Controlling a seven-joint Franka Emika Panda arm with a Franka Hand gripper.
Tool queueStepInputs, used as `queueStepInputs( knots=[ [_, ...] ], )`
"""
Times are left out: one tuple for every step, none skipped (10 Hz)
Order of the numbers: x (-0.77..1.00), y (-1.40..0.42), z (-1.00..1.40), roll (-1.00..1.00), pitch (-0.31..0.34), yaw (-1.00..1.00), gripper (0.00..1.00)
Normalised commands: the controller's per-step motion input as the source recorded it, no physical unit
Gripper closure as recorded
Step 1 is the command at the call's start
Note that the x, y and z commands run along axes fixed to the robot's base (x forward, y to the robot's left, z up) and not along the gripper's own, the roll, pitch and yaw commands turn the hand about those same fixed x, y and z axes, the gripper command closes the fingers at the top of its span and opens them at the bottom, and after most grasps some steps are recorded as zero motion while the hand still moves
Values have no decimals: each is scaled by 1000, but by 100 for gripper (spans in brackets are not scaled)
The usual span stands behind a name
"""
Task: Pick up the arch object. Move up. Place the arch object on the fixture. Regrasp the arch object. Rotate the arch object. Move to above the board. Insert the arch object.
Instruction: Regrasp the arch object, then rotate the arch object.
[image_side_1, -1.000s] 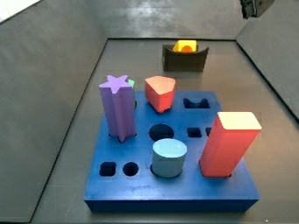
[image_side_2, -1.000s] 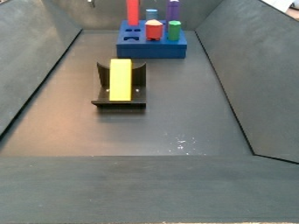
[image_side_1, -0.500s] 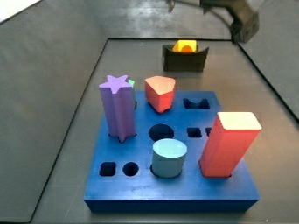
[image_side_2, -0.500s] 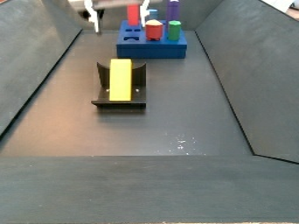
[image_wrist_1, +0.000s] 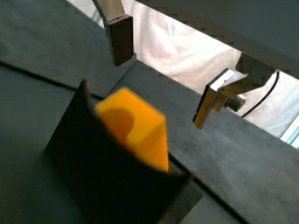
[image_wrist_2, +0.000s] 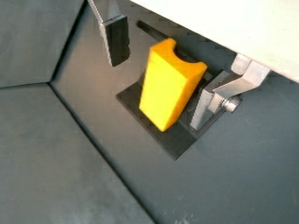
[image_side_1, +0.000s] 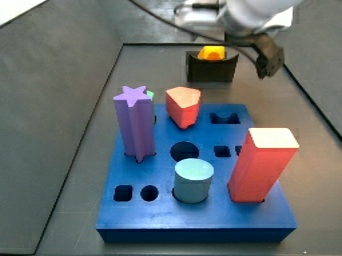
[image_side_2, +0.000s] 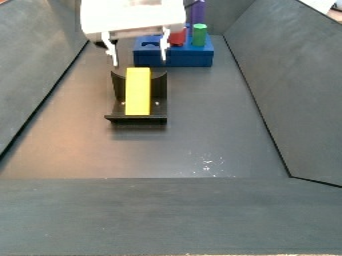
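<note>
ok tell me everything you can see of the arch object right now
The arch object is a small elongated yellow-orange block, smooth and matte like plastic, with a curved notch cut into one end. It lies lengthwise on the fixture, resting in the fixture's top. The hand hangs just above it, open, with a finger off either side; neither touches the block. The board sits beyond it.
</note>
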Motion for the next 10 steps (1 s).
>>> queueStepInputs(
  knots=[
    [97,22,-803,85,-144,-12,0],
    [85,14,-650,85,-122,-36,0],
    [78,14,-552,82,-108,-50,0],
    [71,12,-357,76,-74,-62,0],
    [42,-2,-196,60,-30,-58,0],
    [0,0,0,0,0,0,100],
    [-1000,122,968,0,0,0,100],
    [-1000,116,967,-39,-34,5,100],
    [-1000,108,958,-67,-56,10,100],
    [-1000,103,950,-72,-61,12,100]
  ],
)
